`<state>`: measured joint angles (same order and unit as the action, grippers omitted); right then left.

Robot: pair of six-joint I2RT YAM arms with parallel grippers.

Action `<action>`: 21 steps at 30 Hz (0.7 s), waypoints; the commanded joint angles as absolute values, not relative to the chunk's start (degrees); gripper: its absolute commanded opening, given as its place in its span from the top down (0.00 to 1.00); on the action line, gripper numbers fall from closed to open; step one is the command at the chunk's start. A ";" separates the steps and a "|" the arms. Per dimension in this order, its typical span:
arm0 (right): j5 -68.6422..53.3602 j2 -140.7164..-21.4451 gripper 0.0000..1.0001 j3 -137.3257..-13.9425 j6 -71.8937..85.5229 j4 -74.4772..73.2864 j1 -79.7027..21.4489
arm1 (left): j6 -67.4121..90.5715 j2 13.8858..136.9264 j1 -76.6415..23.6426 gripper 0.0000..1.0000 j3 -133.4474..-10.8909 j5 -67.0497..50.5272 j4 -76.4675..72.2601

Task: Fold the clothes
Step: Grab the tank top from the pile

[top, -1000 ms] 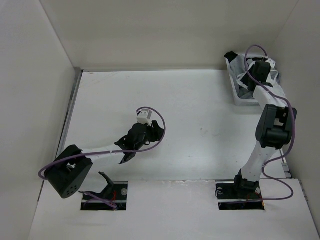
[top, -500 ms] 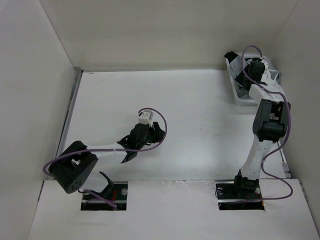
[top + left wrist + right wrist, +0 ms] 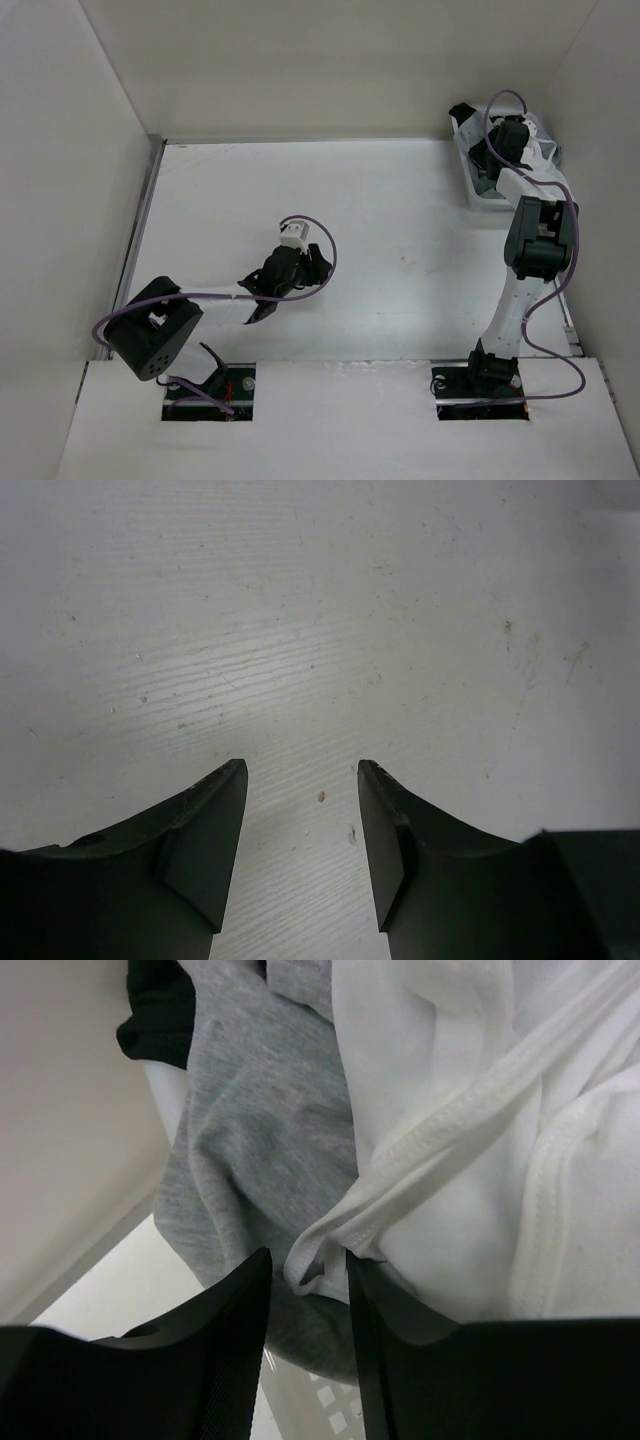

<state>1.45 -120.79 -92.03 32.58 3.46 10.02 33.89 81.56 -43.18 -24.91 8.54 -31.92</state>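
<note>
I count two arms, the left arm [image 3: 215,297] and the right arm [image 3: 512,305]. There is one table [image 3: 400,200] and one bin [image 3: 476,196]. I see three cloths: one white garment [image 3: 480,1110], one grey cloth [image 3: 255,1160] and one black cloth [image 3: 160,1010].

White garment [image 3: 470,1180] — soft, stitched cloth; grey cloth [image 3: 250,1160] matt knit; table [image 3: 300,610] — matt, scuffed.

The right arm's elbow [image 3: 540,245] pulls in toward 11 o'clock and stands steeper over the bin [image 3: 478,195]. The left arm's black elbow housing [image 3: 155,335] swings toward 2 o'clock, nearer the left gripper [image 3: 250,300].
</note>
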 commanded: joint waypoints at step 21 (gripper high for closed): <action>2.02 -91.00 0.97 -73.14 34.63 20.39 9.98 | 34.37 80.60 -43.90 0.54 -28.39 7.65 -34.45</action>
